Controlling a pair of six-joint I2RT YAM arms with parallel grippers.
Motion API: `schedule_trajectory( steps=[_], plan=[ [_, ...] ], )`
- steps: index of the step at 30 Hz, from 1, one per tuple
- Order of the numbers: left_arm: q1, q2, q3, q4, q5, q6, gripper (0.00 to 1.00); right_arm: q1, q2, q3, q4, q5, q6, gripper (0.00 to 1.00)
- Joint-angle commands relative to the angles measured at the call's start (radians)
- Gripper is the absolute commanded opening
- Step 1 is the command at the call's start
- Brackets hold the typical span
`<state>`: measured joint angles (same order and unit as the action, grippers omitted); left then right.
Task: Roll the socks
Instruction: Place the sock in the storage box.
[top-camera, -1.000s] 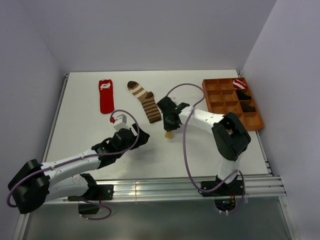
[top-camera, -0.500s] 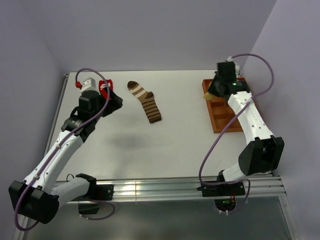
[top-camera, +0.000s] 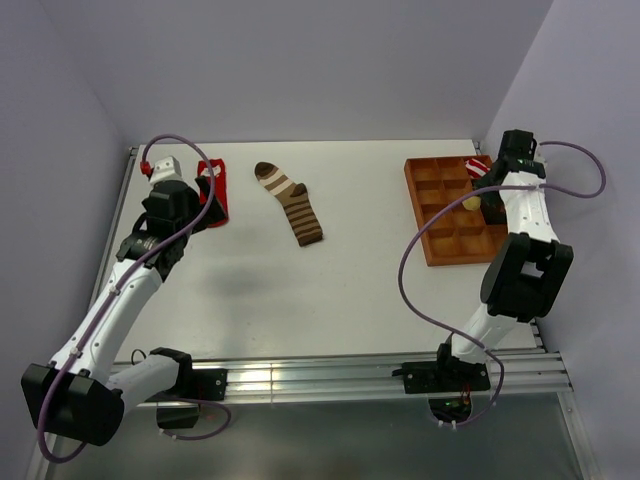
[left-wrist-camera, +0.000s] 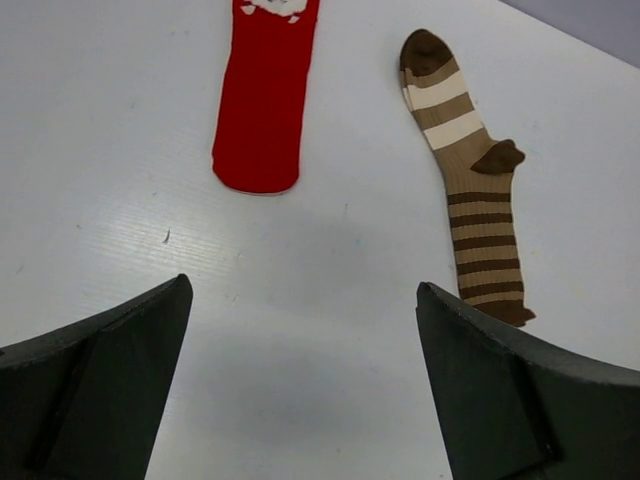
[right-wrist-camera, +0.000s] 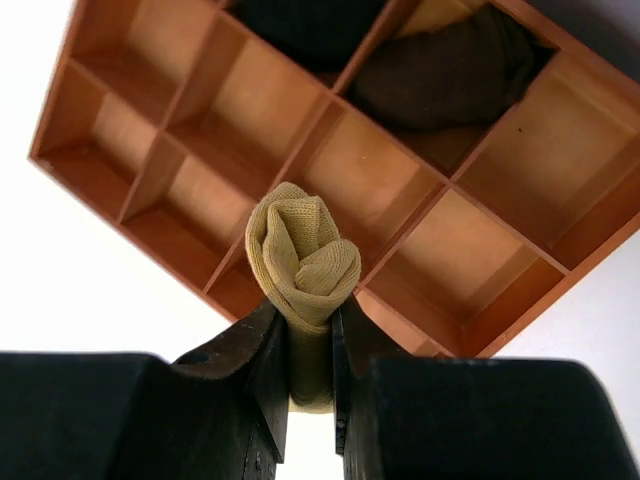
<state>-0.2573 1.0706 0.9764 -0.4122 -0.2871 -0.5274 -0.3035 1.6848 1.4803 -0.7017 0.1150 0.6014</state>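
Note:
My right gripper (right-wrist-camera: 310, 350) is shut on the rolled mustard-yellow sock (right-wrist-camera: 300, 255) and holds it above the orange divided tray (right-wrist-camera: 150, 170); from above the sock (top-camera: 470, 203) shows over the tray's middle cells. The red sock (left-wrist-camera: 265, 105) lies flat at the table's back left, partly hidden by my left arm in the top view (top-camera: 215, 195). The brown-and-tan striped sock (left-wrist-camera: 465, 185) lies flat to its right (top-camera: 290, 200). My left gripper (left-wrist-camera: 300, 330) is open and empty, above bare table just short of the red sock.
The tray (top-camera: 440, 245) sits at the table's right edge. It holds black rolled bundles (right-wrist-camera: 440, 70) and a red-and-white striped bundle (top-camera: 478, 168) in its far cells. Grey walls close in on the left, back and right.
My right arm has carried the yellow sock from the table's middle to above the tray. My left arm has swung from the table's front to the red sock at the back left.

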Motion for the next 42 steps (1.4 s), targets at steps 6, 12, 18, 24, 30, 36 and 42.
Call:
schedule_trajectory(
  steps=[6, 12, 18, 24, 30, 36, 42],
  plan=[
    [0.004, -0.020, -0.011, 0.012, -0.083, 0.043, 1.00, -0.051, 0.027, -0.021, 0.034, 0.048, 0.095, 0.00],
    [0.003, -0.029, -0.016, 0.016, -0.086, 0.043, 1.00, -0.129, 0.003, -0.133, 0.056, 0.097, 0.153, 0.00],
    [0.001, -0.029, -0.024, 0.027, -0.081, 0.041, 1.00, -0.164, -0.033, -0.192, 0.071, 0.139, 0.181, 0.00],
    [0.001, -0.026, -0.027, 0.032, -0.070, 0.043, 0.99, -0.215, -0.066, -0.267, 0.139, 0.169, 0.205, 0.00],
    [0.003, -0.017, -0.031, 0.038, -0.050, 0.040, 0.99, -0.209, -0.094, -0.307, 0.194, 0.085, 0.158, 0.00],
    [0.003, -0.009, -0.036, 0.046, -0.052, 0.044, 1.00, -0.174, -0.068, -0.278, 0.176, 0.011, 0.034, 0.00],
    [0.006, -0.003, -0.039, 0.049, -0.040, 0.046, 0.99, -0.111, -0.062, -0.275, 0.183, 0.012, -0.038, 0.00]
  ],
)
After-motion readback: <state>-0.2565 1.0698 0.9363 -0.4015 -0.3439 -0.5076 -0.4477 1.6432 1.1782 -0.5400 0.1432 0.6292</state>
